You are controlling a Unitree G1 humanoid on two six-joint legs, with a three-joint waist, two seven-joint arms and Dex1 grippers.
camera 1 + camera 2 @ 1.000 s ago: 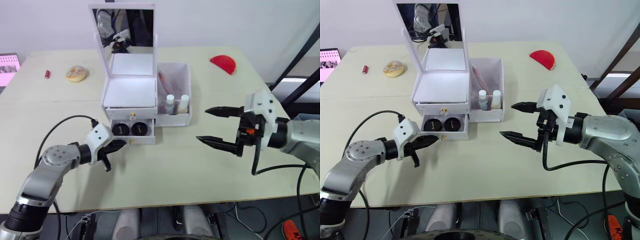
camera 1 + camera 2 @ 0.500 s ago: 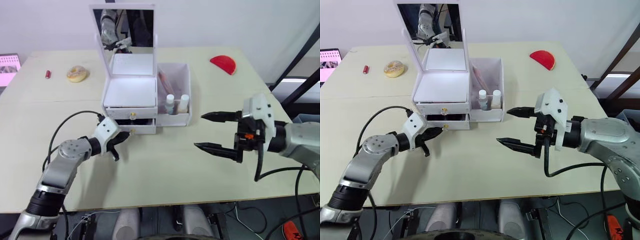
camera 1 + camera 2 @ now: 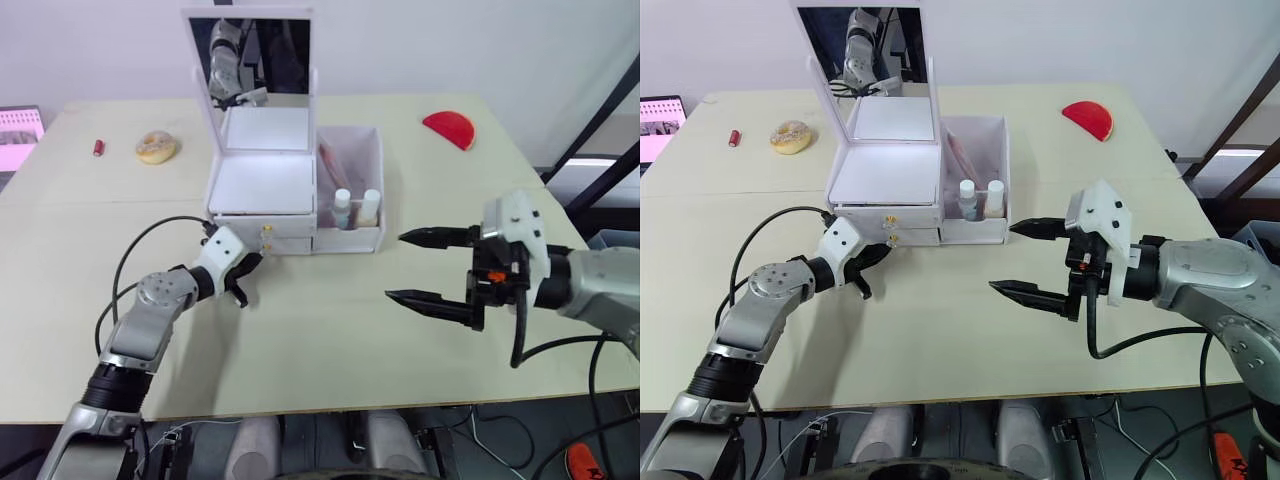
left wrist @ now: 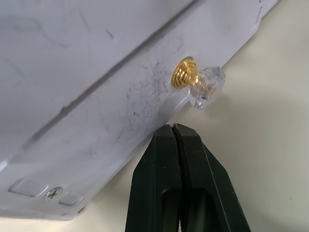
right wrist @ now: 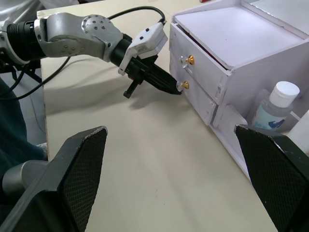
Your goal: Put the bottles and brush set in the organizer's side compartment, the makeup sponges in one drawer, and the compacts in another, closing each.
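Left wrist view showed the clenched left end effector point(image 4: 175, 129) pressed against the lower drawer point(image 4: 120, 121) just beside its knob point(image 4: 200, 86); the head views showed the right end effector point(image 3: 420, 268) spread wide, well apart.

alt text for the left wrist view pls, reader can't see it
The left gripper's two shut black fingers press against the white front of the organizer's lower drawer, just beside its gold-and-clear knob. The drawer sits flush with the organizer, over the beige table.
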